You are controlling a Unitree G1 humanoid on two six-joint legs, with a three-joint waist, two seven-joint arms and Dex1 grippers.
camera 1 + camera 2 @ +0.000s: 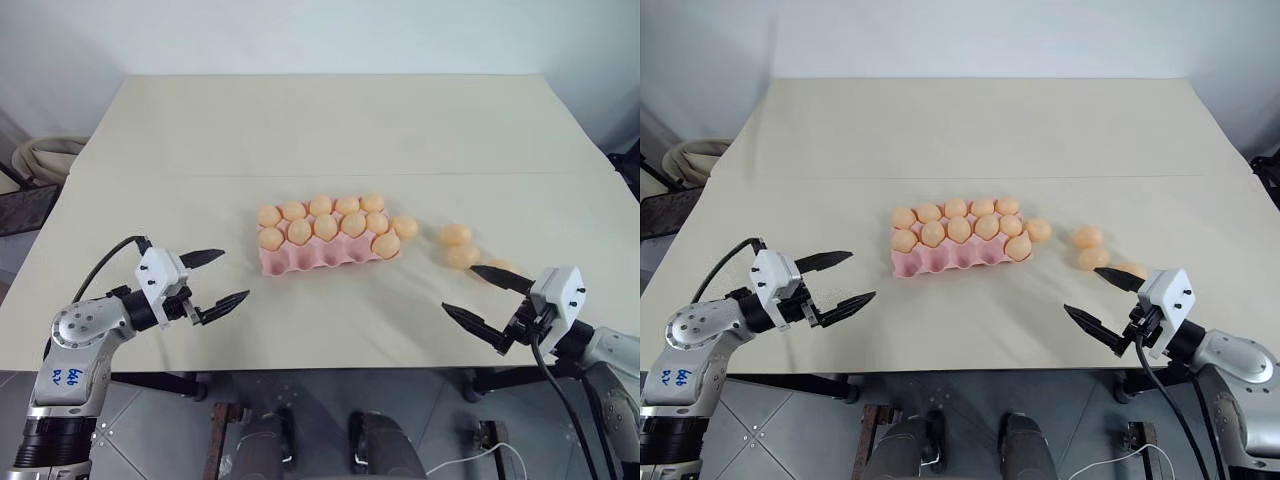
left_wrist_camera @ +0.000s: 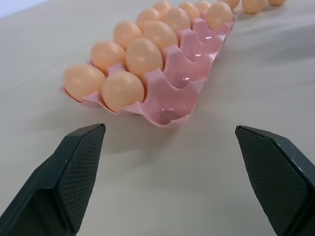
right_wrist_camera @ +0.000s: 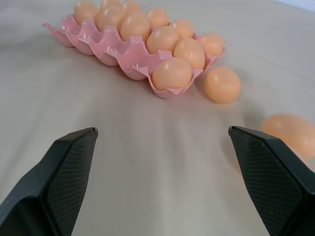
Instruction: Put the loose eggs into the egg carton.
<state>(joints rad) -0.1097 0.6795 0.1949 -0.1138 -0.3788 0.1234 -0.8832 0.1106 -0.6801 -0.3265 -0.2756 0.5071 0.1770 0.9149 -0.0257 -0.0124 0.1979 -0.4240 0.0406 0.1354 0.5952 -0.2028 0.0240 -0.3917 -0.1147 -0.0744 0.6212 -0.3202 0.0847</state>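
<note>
The pink egg carton [image 1: 328,250] sits mid-table. Four loose eggs [image 1: 455,235], maybe, lie to its right. Both the left gripper [image 1: 222,277] and right gripper [image 1: 478,293] are wide apart, empty. Eggs look smooth and roll easily; hold one gently round its middle.

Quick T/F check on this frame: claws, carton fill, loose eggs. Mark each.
1. Both claws are open and empty. True: left claw, right claw.
2. The egg carton is completely full. False: its near row has empty cups, with one egg at the right end.
3. Loose eggs lie on the table to the carton's right. True.
4. The left claw holds an egg. False: nothing sits between its fingers.
5. The carton is blue. False: it is pink.
</note>
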